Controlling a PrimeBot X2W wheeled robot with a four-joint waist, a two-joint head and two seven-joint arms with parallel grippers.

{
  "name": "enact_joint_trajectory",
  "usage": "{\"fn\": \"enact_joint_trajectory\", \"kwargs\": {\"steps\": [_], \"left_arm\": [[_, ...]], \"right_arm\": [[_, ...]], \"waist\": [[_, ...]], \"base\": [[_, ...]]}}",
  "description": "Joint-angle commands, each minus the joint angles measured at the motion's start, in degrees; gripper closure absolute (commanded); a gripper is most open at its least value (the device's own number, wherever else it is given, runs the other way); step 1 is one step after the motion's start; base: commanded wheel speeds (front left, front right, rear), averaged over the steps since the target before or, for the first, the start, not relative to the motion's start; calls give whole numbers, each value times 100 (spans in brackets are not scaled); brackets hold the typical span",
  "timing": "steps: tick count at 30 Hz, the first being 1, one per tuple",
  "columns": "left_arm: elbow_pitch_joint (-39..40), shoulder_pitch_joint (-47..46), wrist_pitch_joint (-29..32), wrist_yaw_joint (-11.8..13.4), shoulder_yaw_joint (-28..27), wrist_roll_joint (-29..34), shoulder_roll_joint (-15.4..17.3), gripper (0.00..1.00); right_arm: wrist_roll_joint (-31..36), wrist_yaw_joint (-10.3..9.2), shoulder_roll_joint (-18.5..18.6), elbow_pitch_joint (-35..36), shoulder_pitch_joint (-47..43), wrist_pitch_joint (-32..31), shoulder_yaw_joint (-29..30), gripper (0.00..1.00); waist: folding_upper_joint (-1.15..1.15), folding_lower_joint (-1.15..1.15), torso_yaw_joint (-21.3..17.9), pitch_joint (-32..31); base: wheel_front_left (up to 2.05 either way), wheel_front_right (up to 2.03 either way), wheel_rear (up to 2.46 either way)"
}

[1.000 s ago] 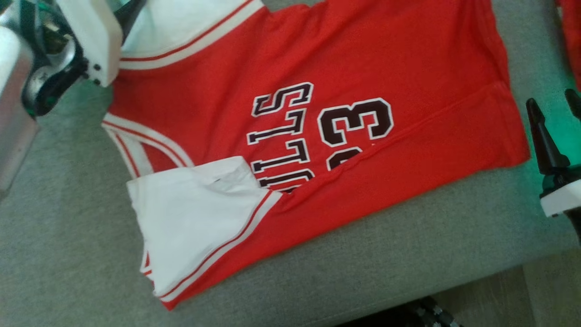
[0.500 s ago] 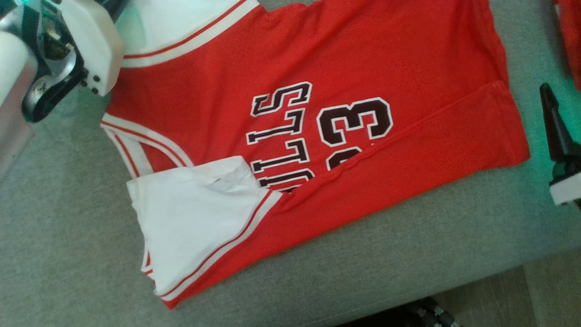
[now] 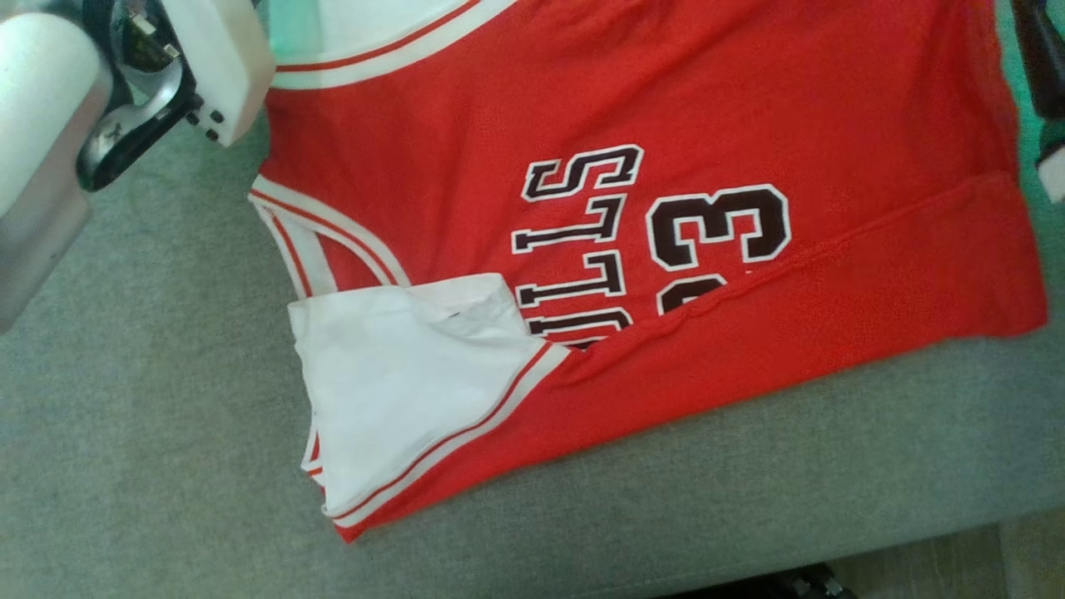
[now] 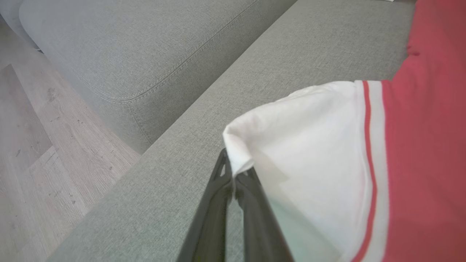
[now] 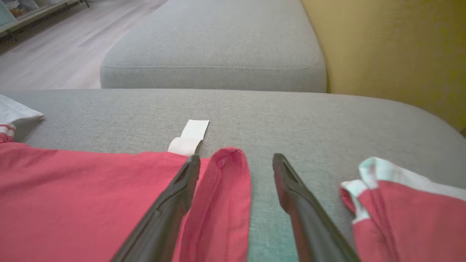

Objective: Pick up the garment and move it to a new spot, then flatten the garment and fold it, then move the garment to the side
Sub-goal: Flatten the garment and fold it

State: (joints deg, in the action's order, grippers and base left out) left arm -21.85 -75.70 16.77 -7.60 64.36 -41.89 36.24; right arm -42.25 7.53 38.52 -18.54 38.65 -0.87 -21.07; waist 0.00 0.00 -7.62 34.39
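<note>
The garment (image 3: 666, 108) lay spread on the sofa seat (image 3: 150, 466), close to the seat's front edge in the head view. Its near sleeve (image 3: 399, 391) was folded over onto its front, and its near side was folded up over the body. At the garment's far left corner the left hand (image 4: 235, 174) pinched the far sleeve (image 4: 309, 145). At the right hem, the right hand (image 5: 236, 160) had its fingers spread to either side of a folded corner. A small strip (image 5: 189, 136) lay on the seat just beyond the hem. A second garment (image 5: 400, 207) lay to the right, apart from the first. Another cushion (image 5: 214, 47) stood behind the seat.
</note>
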Motion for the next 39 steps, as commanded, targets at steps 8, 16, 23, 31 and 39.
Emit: {"fn": "enact_joint_trajectory", "kwargs": {"steps": [8, 16, 23, 31, 39], "left_arm": [[-59, -562, -202, 11, 74, -166, 94, 100], [-166, -654, -294, 11, 288, -292, 52, 100], [-226, -742, -500, 11, 432, -341, 35, 100], [-466, -938, -1234, 95, 404, 22, -30, 100], [-656, -1122, -2049, 257, 258, 288, -93, 100]], "right_arm": [[-427, -4, 220, -1063, 1185, -511, -1088, 0], [-779, -4, 343, -1594, 1573, -711, -1653, 17], [-1044, -4, 502, -1662, 1748, -481, -2113, 100], [-1160, -4, 628, -1790, 2027, 173, -2342, 100], [-1611, -4, 948, -1672, 2108, 806, -2422, 100]], "waist": [[0, 0, 224, 142], [0, 0, 329, 152], [0, 0, 414, 182], [0, 0, 488, 121], [0, 0, 603, -61]], "base": [[0, 0, 0], [0, 0, 0], [0, 0, 0], [0, 0, 0], [0, 0, 0]]}}
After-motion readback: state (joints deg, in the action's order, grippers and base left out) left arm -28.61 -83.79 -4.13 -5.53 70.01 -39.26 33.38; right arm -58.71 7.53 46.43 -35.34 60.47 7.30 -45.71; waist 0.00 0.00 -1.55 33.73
